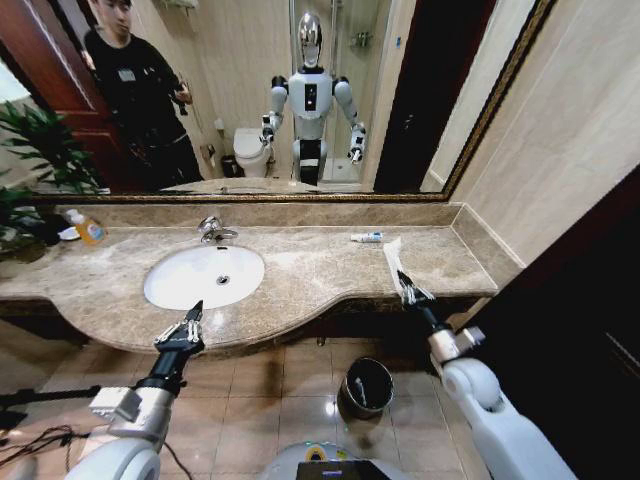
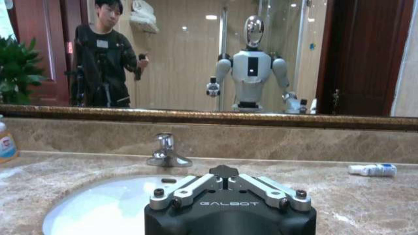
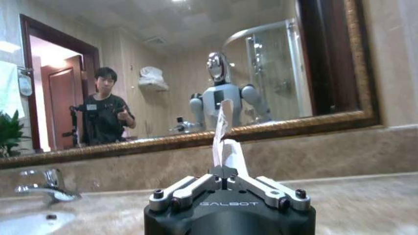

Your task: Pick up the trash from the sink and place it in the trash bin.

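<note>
Nearest the robot, on the tiled floor below the counter edge, a small round black trash bin with a glossy dark rim (image 1: 365,386) is seen standing upright; something pale seems to lie inside, though what it is cannot be made out. Above it, the right gripper (image 1: 407,291) is held over the front edge of the beige-brown marble countertop (image 1: 310,275), its jaws closed on one end of a thin white wrapper-like strip (image 1: 393,257), which in the right wrist view (image 3: 220,139) stands up from between the fingertips. The left gripper (image 1: 186,325) is poised at the counter's front edge just before the white oval porcelain sink (image 1: 180,285); its jaws are seen fully shut and nothing is held in them. The basin itself looks bare apart from its drain, so that part of the job is judged largely done. Farther back on the counter, near the mirror, a small white and blue toiletry tube (image 1: 366,237) lies on its side, well apart from the basin, to the right of the chrome tap (image 1: 210,229). The strip in the right gripper is judged not yet dropped into the bin.
</note>
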You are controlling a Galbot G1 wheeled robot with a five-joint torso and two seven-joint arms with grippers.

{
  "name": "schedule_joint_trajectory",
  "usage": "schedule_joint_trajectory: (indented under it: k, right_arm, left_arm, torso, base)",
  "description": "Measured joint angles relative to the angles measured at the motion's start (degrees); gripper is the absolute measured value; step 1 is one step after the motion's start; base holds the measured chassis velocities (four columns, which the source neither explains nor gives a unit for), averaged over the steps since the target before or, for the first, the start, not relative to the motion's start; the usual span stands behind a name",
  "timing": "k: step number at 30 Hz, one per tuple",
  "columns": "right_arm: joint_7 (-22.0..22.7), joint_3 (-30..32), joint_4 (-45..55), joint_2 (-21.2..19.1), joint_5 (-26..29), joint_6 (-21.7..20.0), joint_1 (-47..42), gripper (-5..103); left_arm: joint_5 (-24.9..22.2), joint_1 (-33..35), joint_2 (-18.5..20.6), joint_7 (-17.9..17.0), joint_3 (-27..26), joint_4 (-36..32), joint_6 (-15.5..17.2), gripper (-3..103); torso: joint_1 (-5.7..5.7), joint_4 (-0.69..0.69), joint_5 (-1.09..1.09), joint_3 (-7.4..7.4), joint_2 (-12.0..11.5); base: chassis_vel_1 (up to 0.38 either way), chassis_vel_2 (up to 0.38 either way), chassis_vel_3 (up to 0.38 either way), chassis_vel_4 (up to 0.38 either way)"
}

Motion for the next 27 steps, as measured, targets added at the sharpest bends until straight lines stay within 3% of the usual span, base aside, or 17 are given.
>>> schedule_joint_trajectory:
  k: [1, 5, 8, 18, 27]
  right_arm:
    - [0.00, 0.00, 0.00, 0.00, 0.00, 0.00, 0.00, 0]
    - [-2.41, -0.35, -8.26, 1.46, -4.18, 7.40, -2.27, 0]
    - [-2.66, -1.58, -12.62, 1.69, -5.67, 8.75, -1.92, 0]
    - [-4.21, -6.37, -23.12, 3.89, -5.01, 8.41, -0.10, 0]
    - [-4.67, -8.73, -38.50, 5.94, -10.39, 6.06, 5.59, 0]
  left_arm:
    - [0.00, 0.00, 0.00, 0.00, 0.00, 0.00, 0.00, 0]
    - [0.00, 0.00, 0.00, 0.00, 0.00, 0.00, 0.00, 0]
    - [0.00, 0.00, 0.00, 0.00, 0.00, 0.00, 0.00, 0]
    - [0.00, 0.00, 0.00, 0.00, 0.00, 0.00, 0.00, 0]
    - [0.00, 0.00, 0.00, 0.00, 0.00, 0.00, 0.00, 0]
  torso:
    - [0.00, 0.00, 0.00, 0.00, 0.00]
    - [0.00, 0.00, 0.00, 0.00, 0.00]
    - [0.00, 0.00, 0.01, 0.00, 0.00]
    - [0.00, 0.00, 0.00, 0.00, 0.00]
    - [0.01, 0.00, 0.01, 0.01, -0.01]
  base:
    - [0.000, 0.000, 0.000, 0.000]
    - [0.000, 0.000, 0.000, 0.000]
    - [0.000, 0.000, 0.000, 0.000]
    - [0.000, 0.000, 0.000, 0.000]
    - [0.000, 0.000, 0.000, 0.000]
